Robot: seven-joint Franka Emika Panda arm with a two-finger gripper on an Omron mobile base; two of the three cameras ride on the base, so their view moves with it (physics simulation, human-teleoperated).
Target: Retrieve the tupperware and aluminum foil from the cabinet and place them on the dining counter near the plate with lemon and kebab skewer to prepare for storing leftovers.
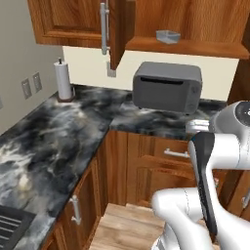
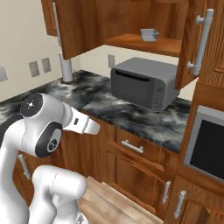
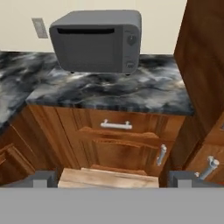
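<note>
Overhead, the cabinet (image 1: pixel 185 22) stood open, both of its doors swung out, each with a long grey bar handle (image 2: pixel 200 41). The tupperware (image 1: pixel 168 36) sat alone on the cabinet shelf (image 2: pixel 144 43), upright and near the shelf's front edge; from the right base view the same tub (image 2: pixel 149 34) sat above the microwave. The microwave (image 1: pixel 167 86) stood on the wall-side counter (image 1: pixel 58 132), directly below the open shelf, its door closed and its back to the pale wall. A paper towel roll (image 1: pixel 63 80) stood upright on the counter in the corner, well apart from the microwave, with two wall outlets (image 1: pixel 31 85) on the wall to its left. The dark corner of a sink (image 1: pixel 12 225) showed at the counter's near end.

The arm (image 2: pixel 41 127) was folded low in front of the base cabinets (image 2: pixel 131 162), its elbow raised level with the counter edge. In the hand view, the gripper (image 3: pixel 113 179) pointed at the drawer handle (image 3: pixel 116 125) under the microwave, and its two fingertips (image 3: pixel 43 179) stood wide apart at the bottom corners, with nothing between them. The tub was well above and beyond the hand, untouched. The pale wooden floor (image 3: pixel 109 177) lay far below the fingertips.
</note>
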